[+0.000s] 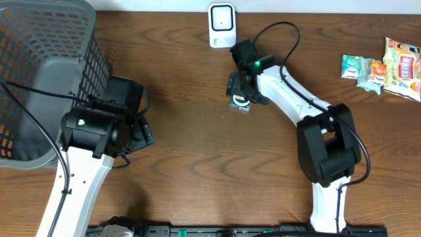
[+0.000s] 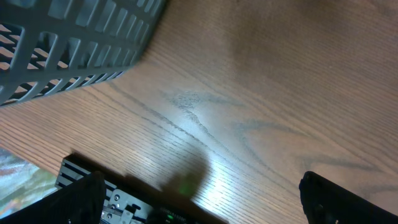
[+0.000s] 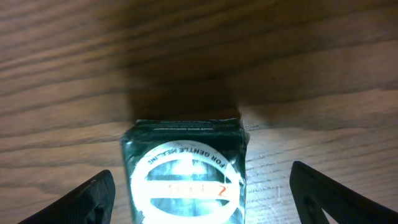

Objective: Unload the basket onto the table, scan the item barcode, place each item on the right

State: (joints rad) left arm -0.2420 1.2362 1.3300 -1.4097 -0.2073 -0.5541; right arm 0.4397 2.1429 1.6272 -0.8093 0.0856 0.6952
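The item is a small dark green packet (image 1: 240, 102) with a white ring label, lying flat on the wooden table just below the white barcode scanner (image 1: 222, 25). My right gripper (image 1: 242, 89) hangs over it. In the right wrist view the packet (image 3: 183, 174) lies between the two fingers of the right gripper (image 3: 202, 199), which is open, with bare wood showing on both sides of the packet. My left gripper (image 1: 141, 128) is at the left beside the basket. It stands wide open (image 2: 202, 199) over bare table with nothing in it.
A grey mesh basket (image 1: 39, 79) fills the far left corner, and its wall (image 2: 62, 50) shows in the left wrist view. Several snack packets (image 1: 381, 66) lie at the far right edge. A black rail runs along the table's front edge.
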